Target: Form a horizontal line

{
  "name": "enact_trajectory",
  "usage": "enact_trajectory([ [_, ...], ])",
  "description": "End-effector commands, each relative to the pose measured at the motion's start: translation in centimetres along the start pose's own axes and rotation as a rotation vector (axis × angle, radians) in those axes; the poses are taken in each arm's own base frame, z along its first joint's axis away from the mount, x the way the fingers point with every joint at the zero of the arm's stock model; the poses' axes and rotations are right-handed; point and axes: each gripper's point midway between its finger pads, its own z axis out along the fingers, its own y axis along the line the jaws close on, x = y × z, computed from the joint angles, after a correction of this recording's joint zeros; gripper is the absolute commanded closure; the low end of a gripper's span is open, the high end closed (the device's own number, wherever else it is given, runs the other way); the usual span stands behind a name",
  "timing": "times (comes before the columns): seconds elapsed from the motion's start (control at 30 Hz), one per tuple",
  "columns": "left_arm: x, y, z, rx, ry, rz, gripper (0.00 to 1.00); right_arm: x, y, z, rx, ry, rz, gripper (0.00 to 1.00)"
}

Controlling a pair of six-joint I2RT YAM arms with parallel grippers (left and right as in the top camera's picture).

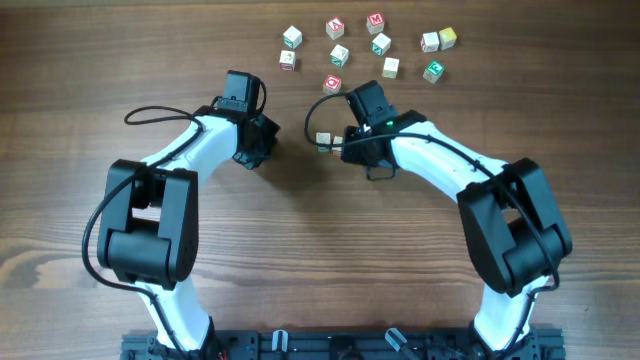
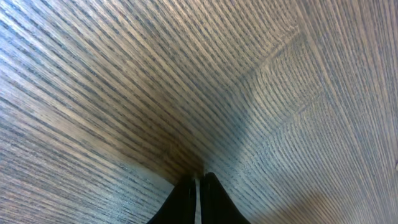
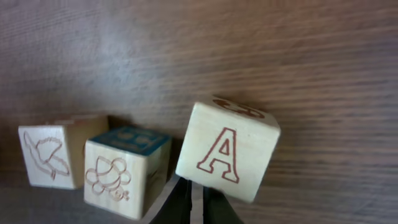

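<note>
Three cubes of horizontal line sit on surface just ahead of right jaws, which are pinched together, empty; bird cube and bee cube touching, axis running across wrist view; A cube skewed at end beside bee cube, nearest those jaws; left jaws also closed, empty, farther off.

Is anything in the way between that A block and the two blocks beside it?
Nothing visible. The A block sits skewed close beside the bee block, with only a narrow shadowed gap between them; the bird block lies beyond.
</note>
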Motion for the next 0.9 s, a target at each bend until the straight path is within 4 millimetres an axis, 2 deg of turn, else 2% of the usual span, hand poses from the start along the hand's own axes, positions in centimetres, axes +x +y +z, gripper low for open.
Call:
enact_trajectory([
  [0.0,0.9,4.2,2.8,-0.137,0.022,-0.013,0.91,0.0,-1.0,0.9,0.036,-0.001,0.021,0.91],
  [0.13,0.9,4.2,2.8,-0.135,0.021,-0.013,0.90,0.0,-0.9,0.9,0.031,-0.001,0.015,0.91],
  [0.27,0.9,4.2,2.8,-0.135,0.021,-0.013,0.89,-0.3,0.7,0.8,-0.051,-0.001,-0.081,0.91],
  [0.87,0.9,4.2,2.8,-0.135,0.021,-0.013,0.89,-1.2,1.3,0.8,-0.075,-0.040,-0.083,0.91],
])
